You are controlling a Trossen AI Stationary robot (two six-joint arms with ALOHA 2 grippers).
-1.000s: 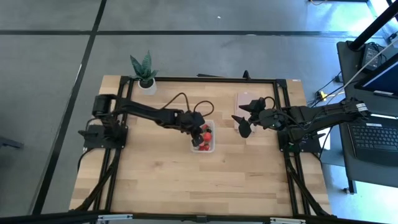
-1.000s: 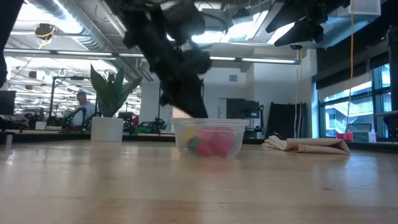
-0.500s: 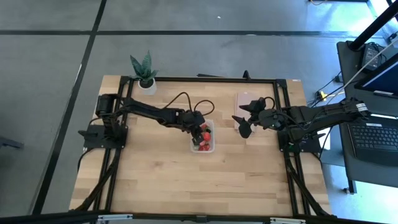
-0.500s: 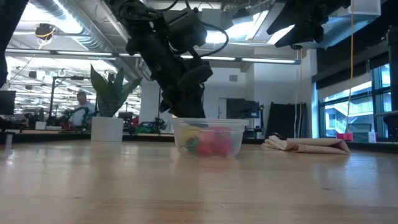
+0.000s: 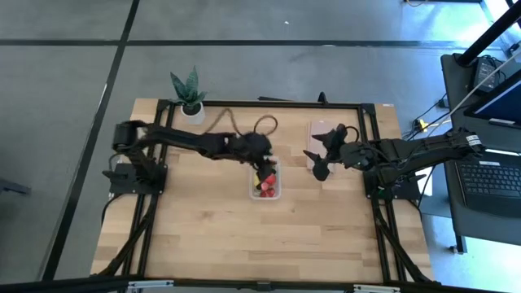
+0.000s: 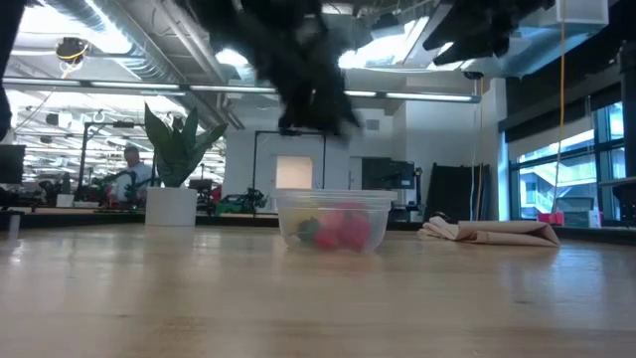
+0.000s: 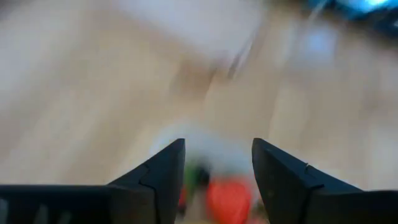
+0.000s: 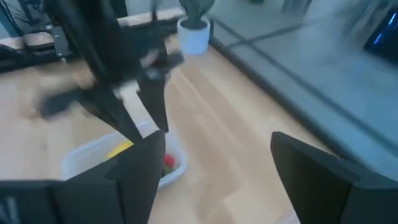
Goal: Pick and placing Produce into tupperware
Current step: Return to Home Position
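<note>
The tupperware (image 6: pixel 333 199) sits mid-table (image 5: pixel 203 220) and holds the produce (image 6: pixel 345 228); red strawberries and a yellow piece show through its wall. No fruit lies loose, so loading looks finished. The left gripper (image 7: pixel 217 149) hangs above its far rim, 2 fingers spread and empty, probably free to go home. The right gripper (image 8: pixel 214 142), likewise spread and empty, waits over the pinkish folded cloth to the right.

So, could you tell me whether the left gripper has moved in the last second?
Yes. In the low view the left gripper has risen from the rim of the tupperware to well above it.
</note>
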